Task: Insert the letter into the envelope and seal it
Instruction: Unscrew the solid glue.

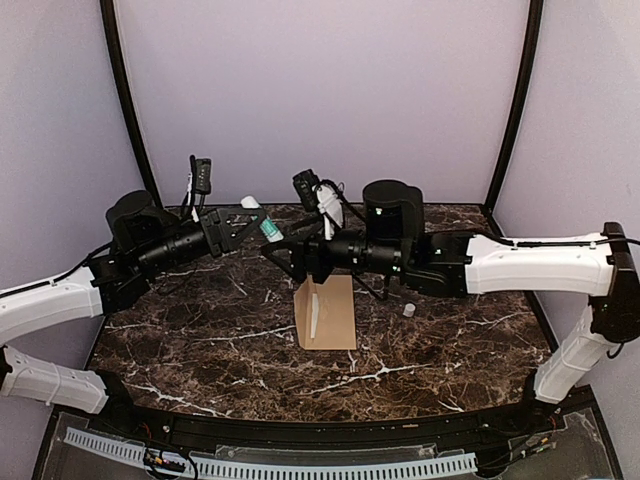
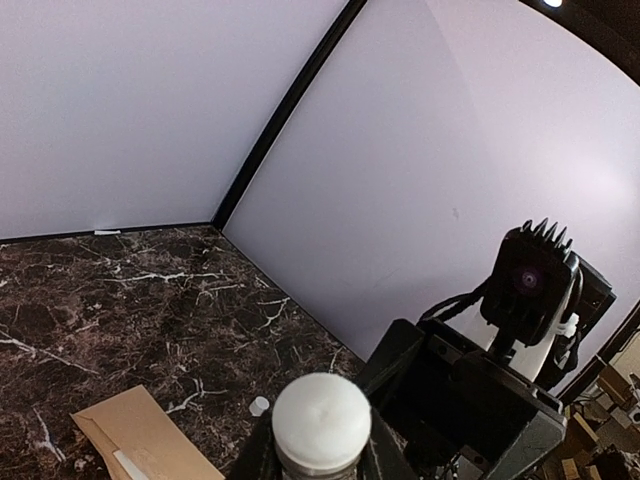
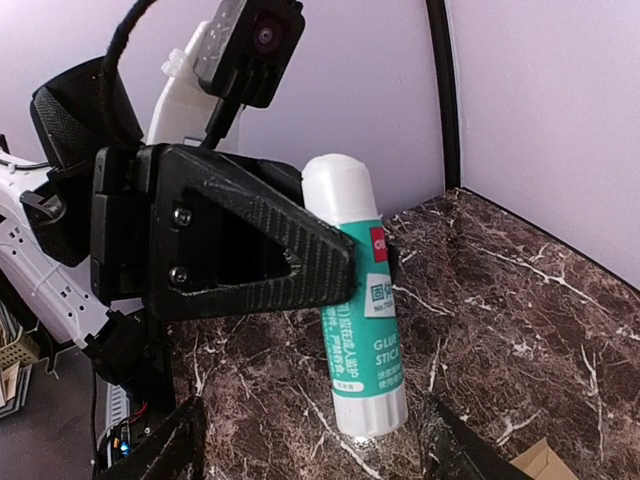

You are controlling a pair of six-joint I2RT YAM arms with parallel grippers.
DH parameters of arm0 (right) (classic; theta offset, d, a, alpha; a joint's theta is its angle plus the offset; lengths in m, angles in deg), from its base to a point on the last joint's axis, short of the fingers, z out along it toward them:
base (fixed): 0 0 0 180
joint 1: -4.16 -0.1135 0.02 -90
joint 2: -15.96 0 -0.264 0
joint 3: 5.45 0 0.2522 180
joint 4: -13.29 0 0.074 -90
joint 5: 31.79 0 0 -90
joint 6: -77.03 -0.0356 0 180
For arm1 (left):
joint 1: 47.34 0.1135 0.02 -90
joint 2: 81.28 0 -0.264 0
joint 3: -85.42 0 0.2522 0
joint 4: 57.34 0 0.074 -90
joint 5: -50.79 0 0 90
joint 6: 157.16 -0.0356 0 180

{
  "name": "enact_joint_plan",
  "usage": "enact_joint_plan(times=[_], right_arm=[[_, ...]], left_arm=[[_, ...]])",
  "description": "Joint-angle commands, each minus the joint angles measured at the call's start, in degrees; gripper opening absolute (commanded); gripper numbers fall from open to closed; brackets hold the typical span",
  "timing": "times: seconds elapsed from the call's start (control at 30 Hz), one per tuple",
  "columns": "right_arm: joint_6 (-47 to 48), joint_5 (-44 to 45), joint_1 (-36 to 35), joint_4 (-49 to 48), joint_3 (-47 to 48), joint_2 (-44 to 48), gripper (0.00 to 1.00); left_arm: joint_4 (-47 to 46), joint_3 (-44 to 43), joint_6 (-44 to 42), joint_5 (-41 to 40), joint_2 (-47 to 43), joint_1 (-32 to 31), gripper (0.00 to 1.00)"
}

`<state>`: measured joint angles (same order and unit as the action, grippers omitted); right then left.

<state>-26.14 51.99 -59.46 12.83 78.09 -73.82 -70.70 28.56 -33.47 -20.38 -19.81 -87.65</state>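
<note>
Round white end of a white-and-teal plastic glue stick fills the bottom centre of the left wrist view, clenched in the left end effector.

In the top view the stick hangs tilted over the upper middle of the dark brown, white-veined marble tabletop. Its lower end points at the right end effector, whose fingers stand wide apart at the bottom corners of the right wrist view, released and gripping nothing. The flat tan-brown kraft paper envelope lies at the frame's centre, just below the right end effector, with a thin pale strip down its left part. Its visible edges sit well inside the tabletop's edges. Bare marble spreads to its left and toward the lower edge. A small white cylinder stands near, to its right.
</note>
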Motion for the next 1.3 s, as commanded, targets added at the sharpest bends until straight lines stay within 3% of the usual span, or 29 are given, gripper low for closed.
enact_joint_plan(times=[0.0,0.47,0.87,1.27], right_arm=[[6.0,6.7,-2.0,6.0,4.9,-3.6,0.66],[7.7,14.5,-3.4,7.6,8.1,-6.3,0.51],[8.2,14.9,-3.4,6.5,8.0,-5.9,0.38],[9.2,19.1,-3.1,7.2,7.8,-5.2,0.45]], left_arm=[[-0.1,-2.7,0.9,1.2,0.9,0.4,0.00],[-0.3,-3.3,1.1,3.1,2.2,0.7,0.00],[0.0,-4.3,0.9,5.4,3.3,0.8,0.00],[1.1,-5.7,1.0,8.2,4.9,0.9,0.00]])
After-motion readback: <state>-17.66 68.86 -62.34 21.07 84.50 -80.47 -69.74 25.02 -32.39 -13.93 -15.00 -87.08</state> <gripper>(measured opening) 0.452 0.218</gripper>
